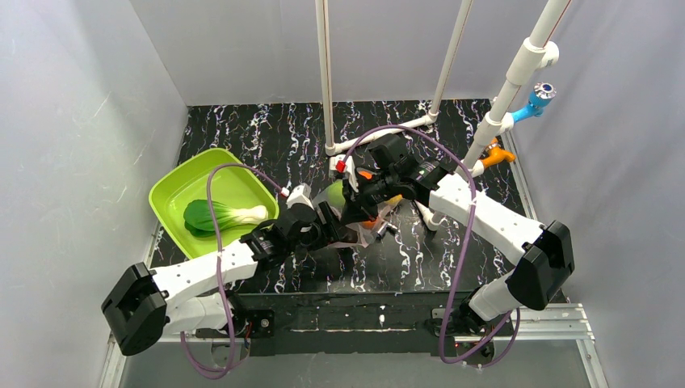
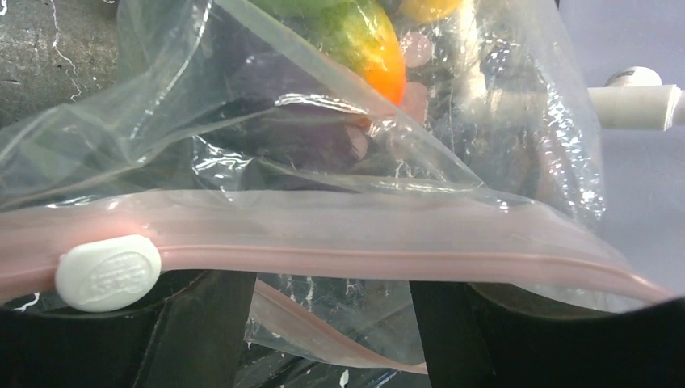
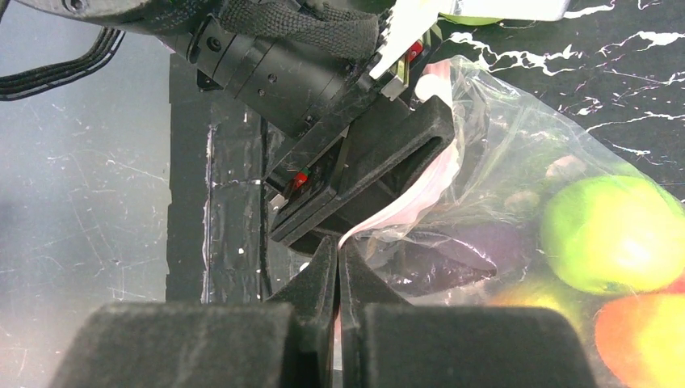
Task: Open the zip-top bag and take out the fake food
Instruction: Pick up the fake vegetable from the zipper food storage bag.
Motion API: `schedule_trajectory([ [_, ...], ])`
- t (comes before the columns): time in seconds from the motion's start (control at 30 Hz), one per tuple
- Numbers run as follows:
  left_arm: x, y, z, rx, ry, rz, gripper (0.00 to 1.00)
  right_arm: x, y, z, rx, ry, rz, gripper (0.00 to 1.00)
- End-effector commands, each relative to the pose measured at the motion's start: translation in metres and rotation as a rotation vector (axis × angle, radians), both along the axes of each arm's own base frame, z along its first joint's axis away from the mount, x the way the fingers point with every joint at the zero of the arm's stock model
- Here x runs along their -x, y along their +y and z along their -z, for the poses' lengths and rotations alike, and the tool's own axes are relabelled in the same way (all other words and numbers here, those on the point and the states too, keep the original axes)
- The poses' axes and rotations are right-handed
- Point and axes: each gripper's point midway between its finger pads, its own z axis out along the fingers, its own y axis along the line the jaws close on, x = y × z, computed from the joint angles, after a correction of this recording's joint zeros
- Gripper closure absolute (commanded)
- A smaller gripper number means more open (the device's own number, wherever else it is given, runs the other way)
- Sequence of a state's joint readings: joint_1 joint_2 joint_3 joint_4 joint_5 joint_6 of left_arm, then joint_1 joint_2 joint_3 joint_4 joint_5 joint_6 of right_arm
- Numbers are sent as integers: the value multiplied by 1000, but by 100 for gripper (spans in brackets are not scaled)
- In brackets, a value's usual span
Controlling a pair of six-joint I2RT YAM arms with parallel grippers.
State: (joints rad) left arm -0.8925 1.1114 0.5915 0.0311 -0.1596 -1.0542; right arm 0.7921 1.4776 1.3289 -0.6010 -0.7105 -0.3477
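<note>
The zip-top bag (image 1: 355,234) lies mid-table between both grippers. In the left wrist view its pinkish zip strip (image 2: 388,259) runs across, with a white slider (image 2: 107,272) at the left. The mouth is parted. My left gripper (image 2: 331,339) has its fingers wide apart, with one bag lip hanging between them. My right gripper (image 3: 338,250) is shut on the other pink lip. Inside the bag are a green round fruit (image 3: 614,234), an orange (image 3: 646,339), a lemon (image 3: 533,295) and a dark purple eggplant (image 3: 452,259). The bok choy (image 1: 218,217) lies in the tray.
The lime-green tray (image 1: 174,190) sits at the left. White pipe posts (image 1: 327,81) stand behind the bag, with blue (image 1: 540,99) and orange (image 1: 497,155) fittings at the right. A small metal fitting (image 1: 386,230) lies right of the bag. Grey walls close in three sides.
</note>
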Motion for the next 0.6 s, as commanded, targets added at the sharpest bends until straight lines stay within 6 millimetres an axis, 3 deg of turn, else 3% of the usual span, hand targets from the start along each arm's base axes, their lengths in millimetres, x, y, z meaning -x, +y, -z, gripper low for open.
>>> schedule_trajectory([
  [0.0,-7,-6,-12,30,-39,-10,34,4,3,-19,-69,-40,-27,99],
  [0.23,-1,-12,12,-4,-5,54,27,1,1,-6,-46,-53,-23,99],
  [0.57,-7,5,45,-157,10,17,29,2,-6,24,-9,-53,-50,99],
])
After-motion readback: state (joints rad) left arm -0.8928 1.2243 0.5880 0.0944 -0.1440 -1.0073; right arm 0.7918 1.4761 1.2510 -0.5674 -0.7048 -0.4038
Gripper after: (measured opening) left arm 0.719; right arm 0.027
